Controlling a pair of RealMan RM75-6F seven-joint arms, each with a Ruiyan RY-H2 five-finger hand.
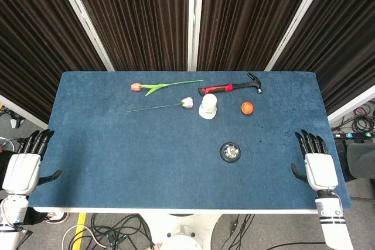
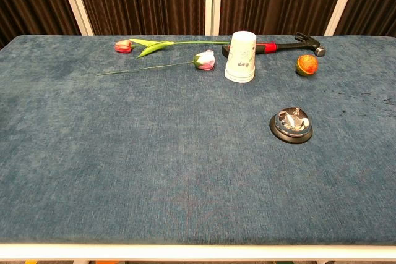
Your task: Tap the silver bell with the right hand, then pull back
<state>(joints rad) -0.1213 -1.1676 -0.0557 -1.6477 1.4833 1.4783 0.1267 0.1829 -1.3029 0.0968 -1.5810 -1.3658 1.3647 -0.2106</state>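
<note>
White right hand (image 1: 319,168) flat, fingers (image 1: 309,141) apart

The blue table (image 2: 93,153) bears bell (image 2: 291,125), cup (image 2: 241,57), hammer (image 2: 291,44), fruit (image 2: 307,64), tulips (image 2: 204,60).

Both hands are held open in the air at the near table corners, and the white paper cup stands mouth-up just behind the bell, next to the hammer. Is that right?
One detail is off: the white paper cup stands upside down, mouth on the table, as the chest view shows. The rest holds: left hand and right hand are held open in the air at the near corners, cup behind the silver bell, beside the hammer.
</note>
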